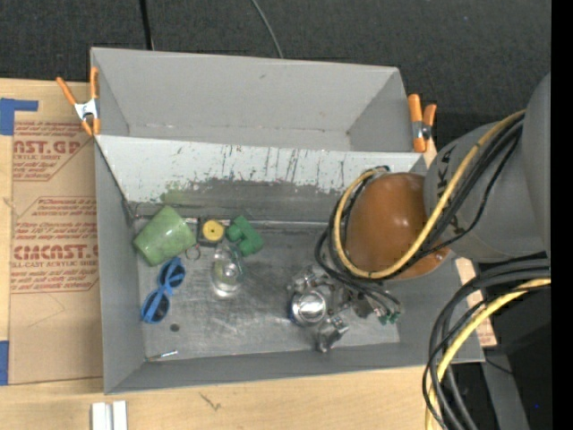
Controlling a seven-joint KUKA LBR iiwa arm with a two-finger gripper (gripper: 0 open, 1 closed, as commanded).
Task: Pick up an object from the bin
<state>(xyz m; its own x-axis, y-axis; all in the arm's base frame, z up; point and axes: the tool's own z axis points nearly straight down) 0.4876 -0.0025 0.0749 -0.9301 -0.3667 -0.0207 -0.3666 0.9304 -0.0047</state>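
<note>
Camera view, single frame, read left to right. At the left of the grey bin (251,115) floor you have a pale green cup (164,235) lying on its side. Blue sunglasses (163,291) sit just below it, toward the lower left corner. Next along, near the back wall: a small yellow disc (212,231), then a dark green block (243,236) just beside it. A clear glass piece (226,273) lies below those two, apart from the sunglasses.

Right of centre, low in the bin, you see a shiny silver round thing (309,307). The gripper (336,325) is down at the floor right against it, on its right side. You cannot tell whether the claw is released or clenched, nor whether it grips the silver thing; the parts blur together there. Above it sits the arm's orange cover (385,227), looped with black and yellow cables, entering from the right.
</note>
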